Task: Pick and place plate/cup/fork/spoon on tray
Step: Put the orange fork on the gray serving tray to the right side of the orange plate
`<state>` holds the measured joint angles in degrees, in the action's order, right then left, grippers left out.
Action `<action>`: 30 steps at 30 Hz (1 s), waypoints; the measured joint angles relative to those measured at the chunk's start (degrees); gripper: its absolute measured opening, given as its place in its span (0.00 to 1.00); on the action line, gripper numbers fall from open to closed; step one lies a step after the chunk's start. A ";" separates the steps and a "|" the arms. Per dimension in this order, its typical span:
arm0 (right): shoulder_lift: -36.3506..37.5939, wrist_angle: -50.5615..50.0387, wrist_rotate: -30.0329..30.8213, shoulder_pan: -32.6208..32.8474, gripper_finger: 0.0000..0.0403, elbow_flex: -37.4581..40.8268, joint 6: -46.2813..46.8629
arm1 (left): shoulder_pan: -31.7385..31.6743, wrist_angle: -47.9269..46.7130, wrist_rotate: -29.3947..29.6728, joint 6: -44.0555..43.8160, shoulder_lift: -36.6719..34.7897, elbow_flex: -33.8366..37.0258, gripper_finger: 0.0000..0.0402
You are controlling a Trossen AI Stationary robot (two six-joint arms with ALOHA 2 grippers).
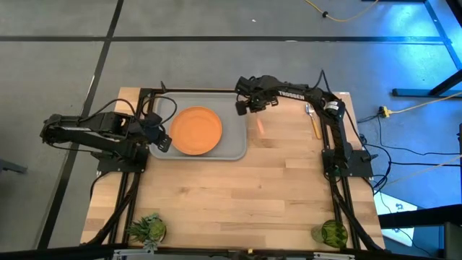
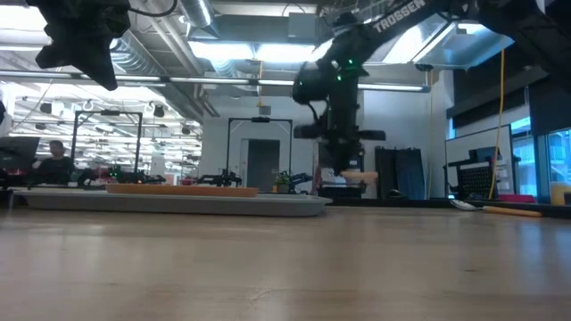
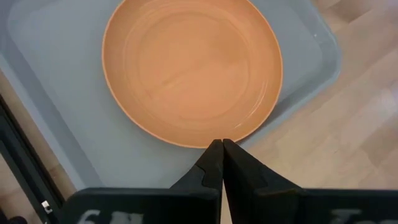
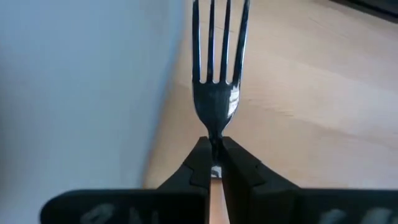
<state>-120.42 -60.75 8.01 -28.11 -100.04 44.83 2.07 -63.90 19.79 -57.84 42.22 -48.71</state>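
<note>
The left end effector [image 1: 164, 142] sits at the left edge of the tray [image 1: 234, 148], its fingers pressed together on nothing, their tips just short of the plate [image 1: 196, 131], which already lies inside the tray; if this arm dips low while swinging across, it could shove the plate sideways or jolt the tray, so it is better kept out of the way. Further right, the right end effector [image 4: 214, 152] hangs above the counter [image 1: 238, 202] just beyond the tray's right rim, pinching the fork [image 4: 217, 74] at its narrow neck with the tines pointing forward and the handle running back between the fingers; a grip that small on smooth metal looks liable to let the fork pivot or slide, and a tilted release could drop it on the rim or on the bare wood rather than inside. The plate fills much of the tray, so a careless drop might land the fork on it. Right again, the spoon [image 1: 313, 121] lies on the counter under the right arm, well apart from the tray; the cup [image 1: 333, 232] stands at the near right corner; a low sweep of that arm could knock either.
</note>
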 joint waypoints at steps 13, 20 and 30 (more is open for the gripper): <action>0.13 10.52 0.48 8.76 0.04 -3.75 11.75 | 0.00 0.01 -1.48 4.42 0.00 0.00 0.00; -2.43 16.00 0.74 10.36 0.04 -3.80 16.22 | -0.02 0.02 -3.02 4.52 0.02 0.00 0.00; -7.79 21.24 -2.05 11.16 0.04 -3.77 18.13 | -0.02 -0.02 -5.60 7.38 0.00 -0.02 0.00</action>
<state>-128.21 -39.51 5.96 -16.95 -103.81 62.96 2.04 -63.92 14.20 -50.46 42.22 -48.73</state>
